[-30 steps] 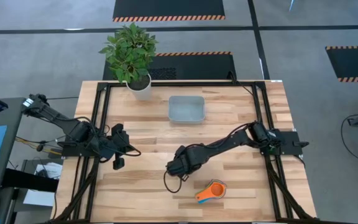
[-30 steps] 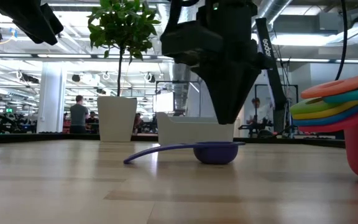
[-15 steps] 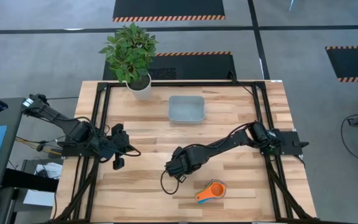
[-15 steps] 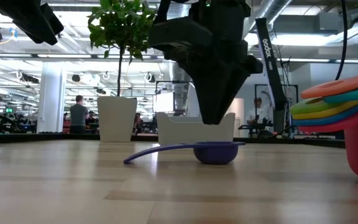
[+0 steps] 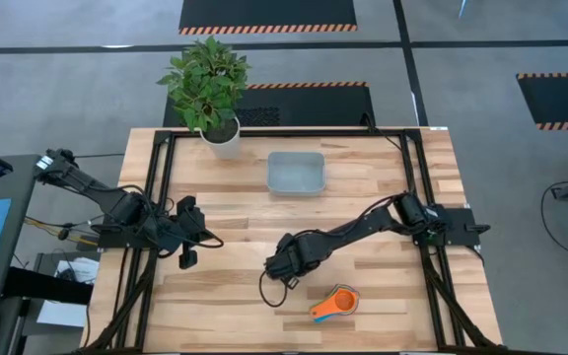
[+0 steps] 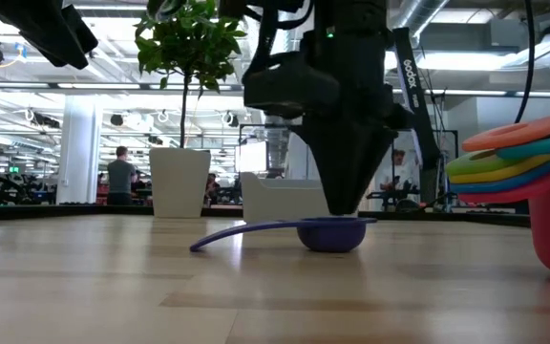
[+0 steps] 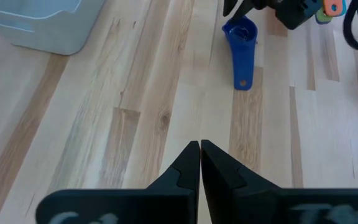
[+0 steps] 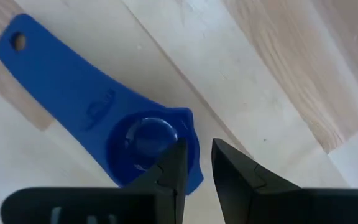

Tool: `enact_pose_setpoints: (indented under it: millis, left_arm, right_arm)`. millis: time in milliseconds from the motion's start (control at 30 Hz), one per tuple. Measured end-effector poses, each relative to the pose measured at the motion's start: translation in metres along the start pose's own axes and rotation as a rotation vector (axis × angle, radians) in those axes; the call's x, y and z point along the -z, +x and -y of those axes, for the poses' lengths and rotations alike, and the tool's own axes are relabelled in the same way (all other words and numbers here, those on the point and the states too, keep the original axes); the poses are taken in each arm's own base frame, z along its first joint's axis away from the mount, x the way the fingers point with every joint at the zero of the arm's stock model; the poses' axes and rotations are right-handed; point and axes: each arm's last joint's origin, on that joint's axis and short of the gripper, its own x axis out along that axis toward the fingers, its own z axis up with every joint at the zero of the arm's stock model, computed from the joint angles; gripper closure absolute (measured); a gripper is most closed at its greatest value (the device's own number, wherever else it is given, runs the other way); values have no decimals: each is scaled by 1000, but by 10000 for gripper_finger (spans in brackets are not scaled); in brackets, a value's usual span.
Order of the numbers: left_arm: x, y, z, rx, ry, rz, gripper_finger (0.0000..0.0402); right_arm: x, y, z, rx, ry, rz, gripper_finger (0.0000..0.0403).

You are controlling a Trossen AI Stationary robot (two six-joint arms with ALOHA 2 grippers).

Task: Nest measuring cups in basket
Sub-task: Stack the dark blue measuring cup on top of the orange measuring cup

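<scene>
- The right claw [image 8: 196, 163] hangs low over the dark blue measuring cup [image 8: 145, 146] near the middle of the table [image 5: 363, 212], fingers parted by a narrow gap at the bowl's rim, gripping nothing.
- The cup lies flat on bare wood, open boards all around it.
- The stack of nested cups [image 5: 335, 302] sits near the table's front edge.
- The basket [image 5: 296, 173] stands toward the far edge, beside the potted plant [image 5: 209, 91].
- The left claw [image 7: 200, 147] waits at the left side, fingers closed together and empty.

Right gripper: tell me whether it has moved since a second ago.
Yes. In the low view the right gripper has dropped toward the dark blue cup, which lies where it was.
</scene>
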Motion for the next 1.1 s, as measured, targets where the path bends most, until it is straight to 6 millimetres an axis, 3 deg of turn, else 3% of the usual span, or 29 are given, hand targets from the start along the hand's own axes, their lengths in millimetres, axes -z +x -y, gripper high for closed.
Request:
enact_pose_setpoints:
  millis: [433, 733, 1100]
  left_arm:
    - [0, 0, 0, 0, 0, 0, 400]
    - [0, 0, 0, -1, 0, 0, 400]
    - [0, 0, 0, 0, 0, 0, 400]
  right_arm:
    - [1, 9, -5, -11, -12, -4, 305]
    - [-3, -7, -7, -58, -3, 38, 305]
    - [-1, -4, -3, -13, -31, 18, 305]
